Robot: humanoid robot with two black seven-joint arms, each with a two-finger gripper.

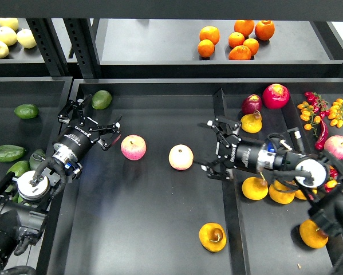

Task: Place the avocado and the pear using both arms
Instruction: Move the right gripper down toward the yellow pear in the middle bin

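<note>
The avocado (101, 99), dark green and oval, lies at the back left corner of the black middle tray (154, 217). The pear (212, 236), golden yellow with a dark stem dimple, lies at the front of the same tray. My left gripper (94, 121) is open and empty, a little in front of the avocado, beside a pink apple (133, 147). My right gripper (213, 147) is open and empty, pointing left over the divider at the tray's right edge, near a second apple (181, 157).
Other avocados (26, 110) lie in the left tray. The right tray holds yellow pears (254, 188), red fruit (275, 95), chillies and small tomatoes (331, 114). The back shelf holds oranges (240, 40) and pale apples (8, 35).
</note>
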